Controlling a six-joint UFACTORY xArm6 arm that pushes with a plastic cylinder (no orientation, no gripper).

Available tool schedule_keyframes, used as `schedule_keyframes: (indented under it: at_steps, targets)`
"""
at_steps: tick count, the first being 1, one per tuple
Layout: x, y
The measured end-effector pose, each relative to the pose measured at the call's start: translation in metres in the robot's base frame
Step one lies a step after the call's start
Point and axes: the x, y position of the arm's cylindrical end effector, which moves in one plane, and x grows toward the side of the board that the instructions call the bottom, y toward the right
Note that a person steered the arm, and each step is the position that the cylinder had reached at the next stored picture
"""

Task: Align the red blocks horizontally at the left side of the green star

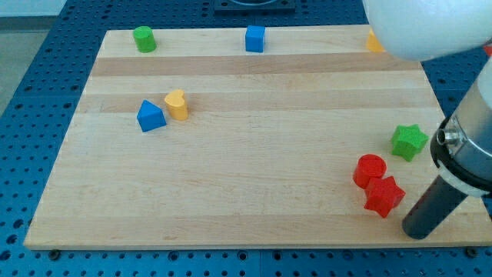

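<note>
- Red blocks: red cylinder [370,169] and red star [383,196], touching, near the worktop's [254,161] lower right; cylinder sits above and slightly left of the star.
- Both look light, rigid, smooth; likely to slide easily and spin if pushed off-centre. No gripper here, nothing held, so shove flat sides squarely.
- Green star [409,141] lies up-right of the pair, just apart.
- My tip [416,232] rests right of the red star, slightly lower, not touching.

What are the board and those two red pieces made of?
The board looks like pale wood with a smooth matte finish: grain lines and plank seams show. The red cylinder and red star look like solid-coloured plastic, though painted wood is possible.
</note>
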Motion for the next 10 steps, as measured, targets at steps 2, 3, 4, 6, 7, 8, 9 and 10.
schedule_keyframes:
  at_steps: [2,3,4,6,7,8,9,10]
  targets:
    - [-0.032,-0.006]
    - [-0.033,-0.03]
    - [-0.035,-0.066]
    - [-0.066,-0.072]
    - [-0.084,-0.074]
    - [-0.093,-0.087]
    - [-0.098,-0.116]
    - [-0.112,-0.13]
